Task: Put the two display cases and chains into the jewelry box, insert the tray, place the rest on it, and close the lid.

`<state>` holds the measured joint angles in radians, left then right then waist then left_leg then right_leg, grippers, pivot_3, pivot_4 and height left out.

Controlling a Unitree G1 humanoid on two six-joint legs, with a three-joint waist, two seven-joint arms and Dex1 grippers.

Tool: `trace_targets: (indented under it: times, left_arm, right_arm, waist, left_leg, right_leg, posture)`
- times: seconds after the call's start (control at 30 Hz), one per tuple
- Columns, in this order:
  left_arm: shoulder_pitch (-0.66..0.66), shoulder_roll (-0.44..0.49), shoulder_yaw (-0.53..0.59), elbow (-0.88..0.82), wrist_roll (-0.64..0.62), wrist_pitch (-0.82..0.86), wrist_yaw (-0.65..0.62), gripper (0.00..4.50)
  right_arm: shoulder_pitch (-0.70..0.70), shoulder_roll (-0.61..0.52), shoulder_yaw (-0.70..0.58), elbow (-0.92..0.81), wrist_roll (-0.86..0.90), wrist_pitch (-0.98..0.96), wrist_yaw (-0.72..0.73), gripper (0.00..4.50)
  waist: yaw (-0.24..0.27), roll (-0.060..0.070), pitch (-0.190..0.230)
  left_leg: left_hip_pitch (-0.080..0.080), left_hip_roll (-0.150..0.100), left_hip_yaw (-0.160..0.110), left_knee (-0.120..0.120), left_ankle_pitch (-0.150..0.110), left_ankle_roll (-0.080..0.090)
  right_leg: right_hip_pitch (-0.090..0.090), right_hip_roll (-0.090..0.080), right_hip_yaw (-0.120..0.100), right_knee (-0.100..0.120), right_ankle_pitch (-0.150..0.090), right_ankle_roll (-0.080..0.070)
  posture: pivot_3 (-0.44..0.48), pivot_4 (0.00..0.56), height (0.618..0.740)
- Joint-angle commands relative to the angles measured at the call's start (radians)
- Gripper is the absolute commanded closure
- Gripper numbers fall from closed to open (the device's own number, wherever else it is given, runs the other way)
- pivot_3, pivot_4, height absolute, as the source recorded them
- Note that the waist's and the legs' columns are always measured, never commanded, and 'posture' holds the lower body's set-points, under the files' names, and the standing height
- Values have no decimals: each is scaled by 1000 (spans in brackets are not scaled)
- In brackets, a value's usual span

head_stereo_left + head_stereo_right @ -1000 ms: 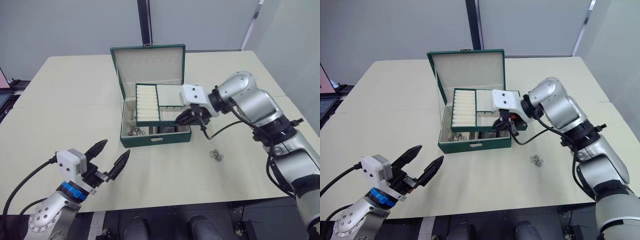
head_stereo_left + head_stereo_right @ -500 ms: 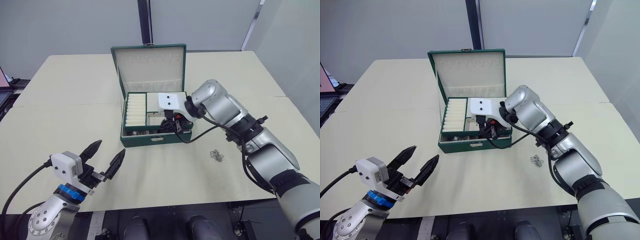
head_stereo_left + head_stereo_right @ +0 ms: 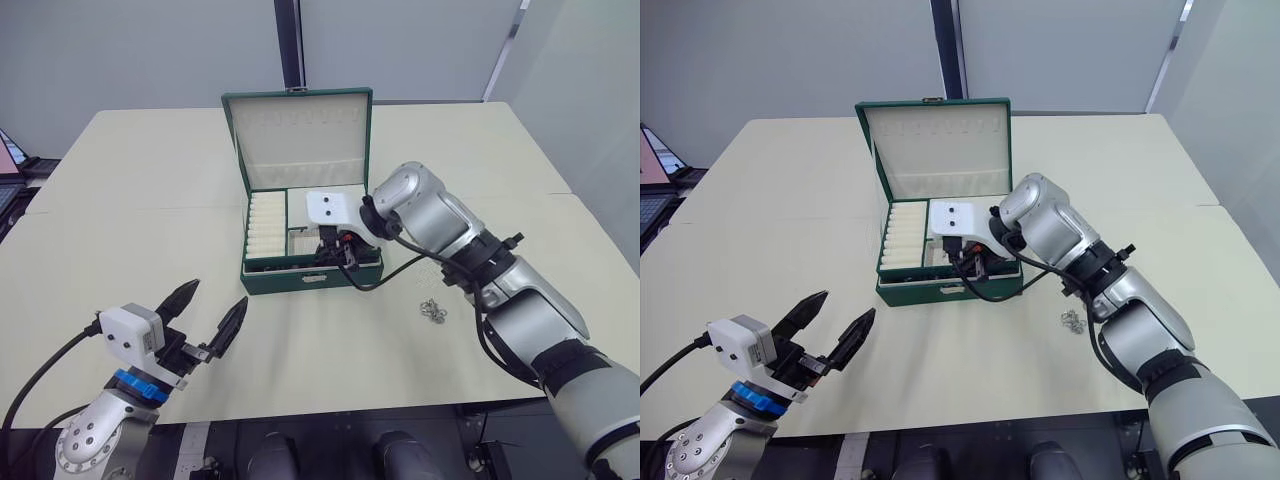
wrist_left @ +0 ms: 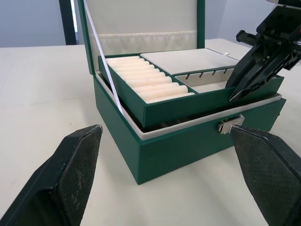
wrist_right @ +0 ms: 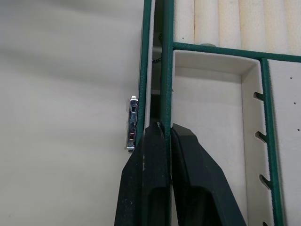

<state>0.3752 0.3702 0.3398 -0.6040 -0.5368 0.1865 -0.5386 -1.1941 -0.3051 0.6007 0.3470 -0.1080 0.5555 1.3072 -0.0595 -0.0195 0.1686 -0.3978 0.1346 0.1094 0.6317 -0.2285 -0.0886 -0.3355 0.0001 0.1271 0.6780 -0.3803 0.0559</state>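
The dark green jewelry box [image 3: 300,281] stands open mid-table, its lid [image 3: 300,135] upright behind it. The tray [image 3: 270,222] rests in the box's opening, slightly tilted, with its ribbed rolls on the left. My right gripper [image 5: 165,129] is shut on the tray's front green rim, just behind the metal clasp [image 5: 132,123]. A small silvery chain [image 3: 432,309] lies on the table to the right of the box. My left gripper [image 3: 215,296] hovers open in front of the box, holding nothing. The display cases are hidden.
The cream table [image 3: 130,220] stretches wide to the left and behind the box. A dark device with a pink screen [image 3: 660,165] sits past the table's left edge. The table's front edge runs just below my left gripper.
My right gripper carried the tray leftward and down, from raised over the box's right side to resting in the box's opening. The left gripper shifted slightly and stayed open.
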Motion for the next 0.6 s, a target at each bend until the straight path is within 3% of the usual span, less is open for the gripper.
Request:
trace_targets:
  times: [0.03, 0.6]
  left_arm:
    - [-34, 14, 4, 11, 5, -20, -1, 0]
    - [-75, 20, -34, 29, 17, -13, -3, 0]
  right_arm:
    - [3, -10, -3, -72, -15, -1, -5, 4493]
    - [14, -6, 3, -33, -39, -19, -27, 4493]
  waist:
    - [0, 0, 0]
    - [0, -1, 0]
  left_leg:
    - [0, 0, 0, 0, 0, 0]
    - [0, 0, 0, -1, 0, 0]
  right_leg:
    - [0, 0, 0, 0, 0, 0]
    - [0, 0, 0, 0, 0, 0]
  posture:
    - [0, 150, 740]
    - [0, 150, 740]
